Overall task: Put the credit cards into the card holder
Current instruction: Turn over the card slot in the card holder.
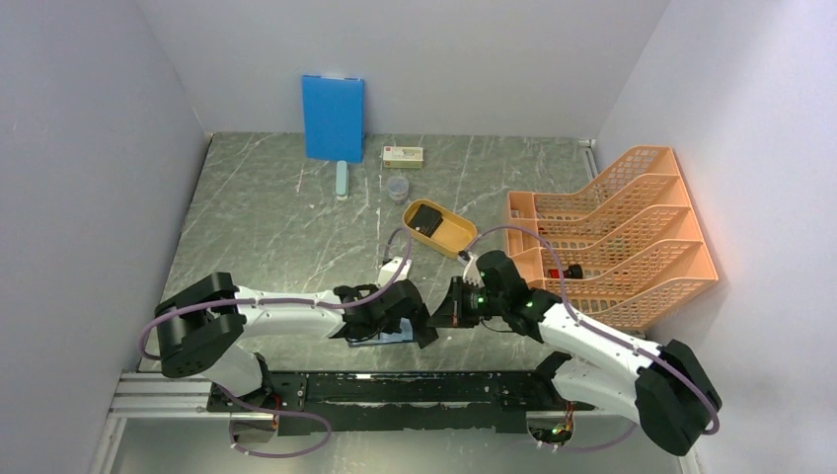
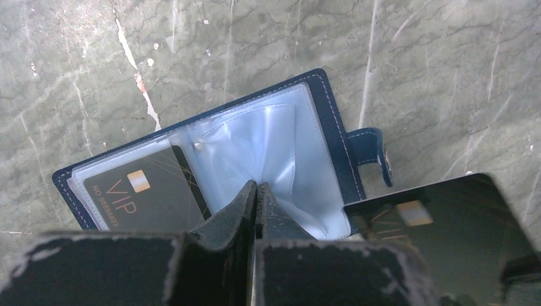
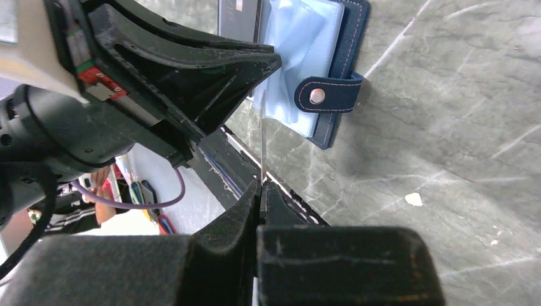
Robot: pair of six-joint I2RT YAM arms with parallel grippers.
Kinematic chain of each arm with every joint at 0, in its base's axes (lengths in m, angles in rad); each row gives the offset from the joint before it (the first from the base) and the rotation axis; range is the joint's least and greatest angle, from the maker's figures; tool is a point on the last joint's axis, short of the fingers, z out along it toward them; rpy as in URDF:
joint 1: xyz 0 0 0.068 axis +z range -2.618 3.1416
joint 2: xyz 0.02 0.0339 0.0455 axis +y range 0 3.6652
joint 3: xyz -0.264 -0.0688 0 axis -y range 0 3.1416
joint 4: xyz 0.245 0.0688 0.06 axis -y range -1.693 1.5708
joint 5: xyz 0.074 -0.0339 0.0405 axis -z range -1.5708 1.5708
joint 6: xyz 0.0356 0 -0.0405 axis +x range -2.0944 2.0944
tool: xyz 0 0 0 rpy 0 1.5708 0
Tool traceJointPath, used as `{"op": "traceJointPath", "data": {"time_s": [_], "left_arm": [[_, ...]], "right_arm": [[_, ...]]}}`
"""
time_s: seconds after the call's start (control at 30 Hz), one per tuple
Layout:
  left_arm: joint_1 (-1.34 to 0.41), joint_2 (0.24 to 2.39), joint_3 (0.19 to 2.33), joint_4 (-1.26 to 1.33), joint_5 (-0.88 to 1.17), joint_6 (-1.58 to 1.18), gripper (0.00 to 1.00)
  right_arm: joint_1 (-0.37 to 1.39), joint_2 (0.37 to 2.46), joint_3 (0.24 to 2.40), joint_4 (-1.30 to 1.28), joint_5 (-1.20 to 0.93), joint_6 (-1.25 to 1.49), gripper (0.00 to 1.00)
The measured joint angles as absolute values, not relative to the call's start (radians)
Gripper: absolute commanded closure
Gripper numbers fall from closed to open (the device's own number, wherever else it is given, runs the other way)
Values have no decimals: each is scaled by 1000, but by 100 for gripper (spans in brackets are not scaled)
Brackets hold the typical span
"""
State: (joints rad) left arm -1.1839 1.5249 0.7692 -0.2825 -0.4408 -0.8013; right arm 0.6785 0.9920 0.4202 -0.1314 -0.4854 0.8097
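Observation:
The dark navy card holder [image 2: 332, 115] lies open on the table near the front edge, its clasp tab [image 2: 370, 146] pointing right. A black VIP credit card [image 2: 137, 194] sits in its left clear sleeve. My left gripper [image 2: 256, 186] is shut on a clear sleeve at the holder's middle. My right gripper [image 3: 260, 185] is shut on a second black credit card [image 3: 261, 140], seen edge-on and held just right of the holder [image 3: 354, 38]. This card also shows in the left wrist view [image 2: 440, 223]. In the top view only my left gripper is over the holder [image 1: 387, 339], with my right gripper to the right of it.
A yellow-orange oval tray [image 1: 456, 242] holding a black item stands behind the grippers. An orange file rack [image 1: 612, 237] is at the right. A blue board [image 1: 333, 117], a small white box [image 1: 403, 155], a cup [image 1: 397, 188] and a pale stick [image 1: 342, 180] are at the back.

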Motion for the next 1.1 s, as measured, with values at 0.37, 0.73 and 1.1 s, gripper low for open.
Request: {"op": "traceJointPath", "data": {"time_s": [0.37,0.73,1.1], "left_arm": [[-1184,1505,754,-283,-440,-808,95],[-1184,1499,749,-283,-440,-812,95],[-1184,1467,749,-300,-435,-812,79]], "right_arm": [[719,1133,419,-45,-453,849,100],[752,1231,410,38,-452,862,100],[781,1272,409,116,-464,890,100]]}}
